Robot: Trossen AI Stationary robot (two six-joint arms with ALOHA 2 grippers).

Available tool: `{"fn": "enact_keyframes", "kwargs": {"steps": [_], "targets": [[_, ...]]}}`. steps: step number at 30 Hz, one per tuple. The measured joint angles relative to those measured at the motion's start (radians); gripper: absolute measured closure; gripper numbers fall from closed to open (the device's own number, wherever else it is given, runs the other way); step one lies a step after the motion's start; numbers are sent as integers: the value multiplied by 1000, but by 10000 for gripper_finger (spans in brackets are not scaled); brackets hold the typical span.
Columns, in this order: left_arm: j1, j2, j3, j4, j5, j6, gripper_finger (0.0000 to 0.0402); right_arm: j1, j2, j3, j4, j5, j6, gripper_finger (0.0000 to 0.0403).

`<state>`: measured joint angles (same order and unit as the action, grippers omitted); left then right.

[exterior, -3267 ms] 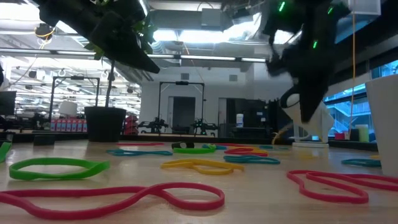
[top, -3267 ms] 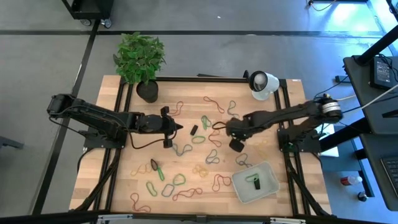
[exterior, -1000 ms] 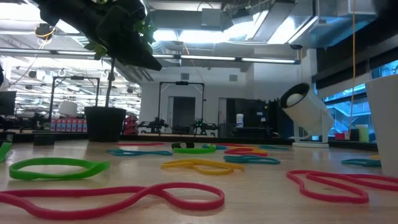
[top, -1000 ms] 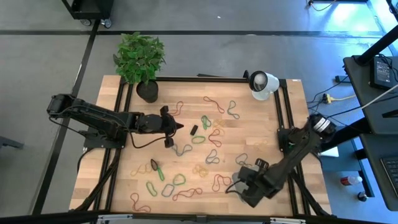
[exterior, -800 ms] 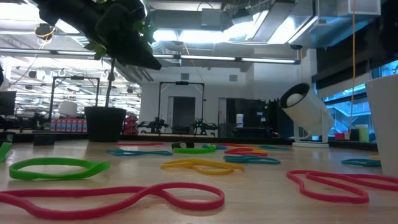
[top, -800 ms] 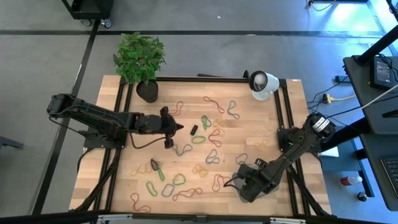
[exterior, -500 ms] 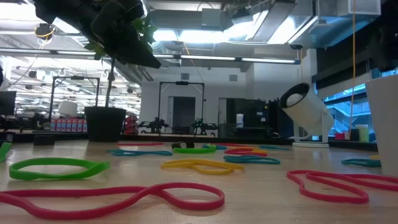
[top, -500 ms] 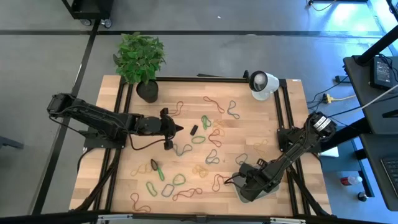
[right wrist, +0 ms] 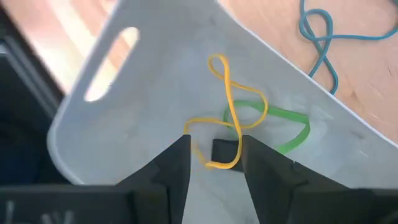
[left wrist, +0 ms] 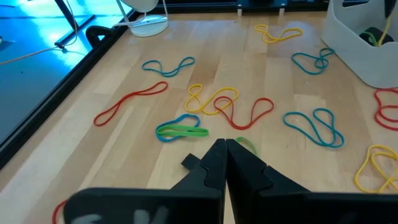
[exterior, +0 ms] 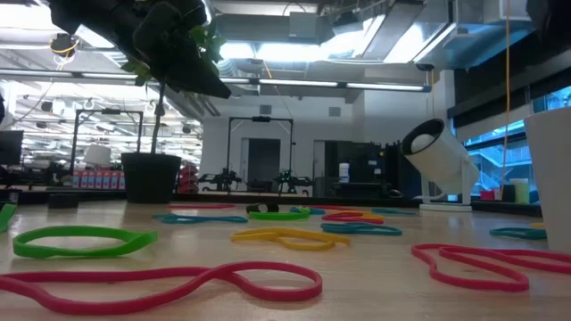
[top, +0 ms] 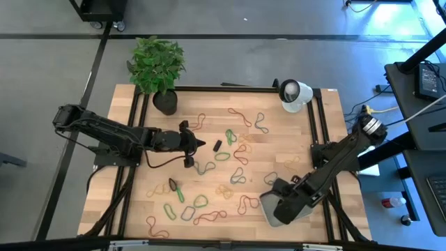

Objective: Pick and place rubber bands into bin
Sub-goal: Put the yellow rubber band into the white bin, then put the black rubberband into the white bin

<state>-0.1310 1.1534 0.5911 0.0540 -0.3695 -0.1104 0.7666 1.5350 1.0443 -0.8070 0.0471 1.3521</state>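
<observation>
Rubber bands (top: 233, 150), thin twisted loops, litter the wooden table (top: 306, 132), while a yellow band (right wrist: 225, 106) dangles between the spread right gripper (right wrist: 214, 163) over the translucent bin (right wrist: 143, 118); left gripper (left wrist: 225, 163) pressed together.

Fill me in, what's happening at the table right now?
The right hand hangs open over the pale translucent plastic bin, where a yellow rubber band dangles above a green rubber band. The left hand waits shut above the wooden table, where many coloured rubber bands are scattered.
</observation>
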Motion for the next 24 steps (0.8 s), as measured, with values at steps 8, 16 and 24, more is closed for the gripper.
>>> {"fn": "enact_keyframes", "kwargs": {"steps": [8,16,24], "targets": [[0,0,0,-2,0,-21,396,-8,-10,2,-70,-1,17,257],[0,0,0,-9,0,-52,396,-11,41,2,-112,-56,-31,280],[0,0,0,-13,0,-64,396,-31,39,2,-115,9,-211,343]]}}
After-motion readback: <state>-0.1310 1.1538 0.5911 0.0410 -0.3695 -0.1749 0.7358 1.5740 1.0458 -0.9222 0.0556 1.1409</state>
